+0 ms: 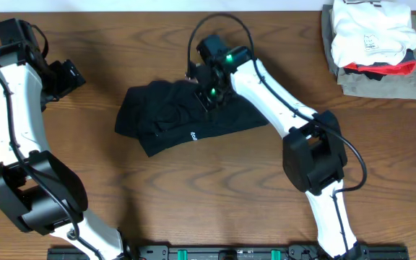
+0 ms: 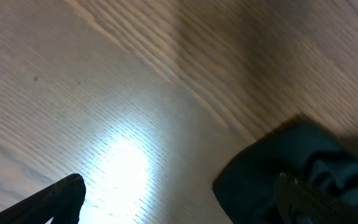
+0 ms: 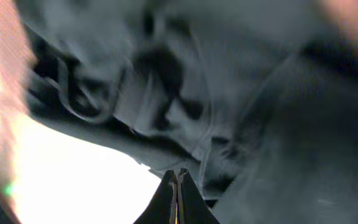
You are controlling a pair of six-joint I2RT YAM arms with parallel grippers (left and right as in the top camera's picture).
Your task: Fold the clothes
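Right wrist view shows right gripper (image 3: 178, 179) closed at shirt (image 1: 165, 119) edge; overhead shows left gripper (image 1: 66, 76) apart, far left.

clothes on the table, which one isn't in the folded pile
The black T-shirt, lying crumpled mid-table; the white garment and the grey garment sit stacked in the corner.

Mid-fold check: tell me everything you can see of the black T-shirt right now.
The black T-shirt is soft, matte fabric. It lies crumpled and wrinkled in a rough heap on the wooden table, stretched left to right, neither flat nor neatly folded. Small white print shows near its lower edge. The right gripper sits at its upper edge with its fingers shut; whether they pinch cloth is unclear.
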